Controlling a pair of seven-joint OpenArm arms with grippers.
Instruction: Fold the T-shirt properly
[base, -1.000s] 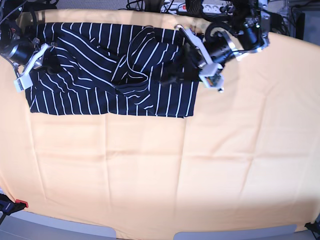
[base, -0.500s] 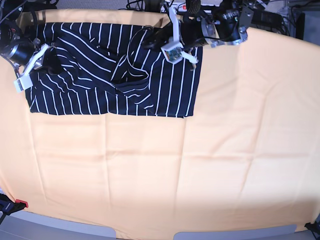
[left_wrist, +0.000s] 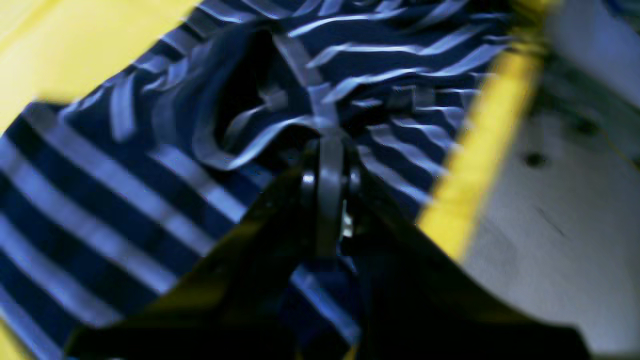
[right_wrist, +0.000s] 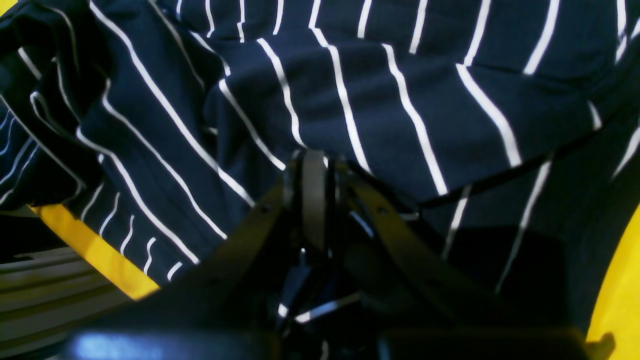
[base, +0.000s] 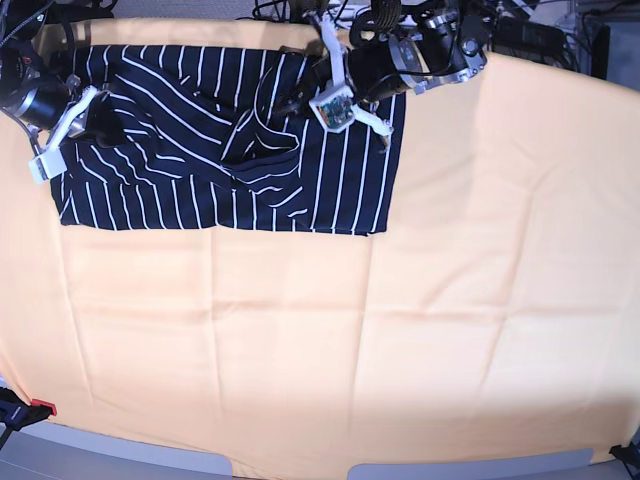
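The shirt (base: 220, 140) is bunched along the counter's (base: 330, 340) far edge. Your left gripper (left_wrist: 327, 150) is shut and empty above the cloth near the middle; the right gripper (right_wrist: 312, 170) is nearly closed on cloth at the other end. Once the left one has hold of cloth, I'd pull both apart evenly to flatten the wrinkles, and watch that far edge so nothing slides off.

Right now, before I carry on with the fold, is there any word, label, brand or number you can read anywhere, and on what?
No readable text in any view.
T-shirt: only white stripes, no print or tag showing.
Small circuit board on the left arm: any markings too small to read.
Orange table cover: plain.
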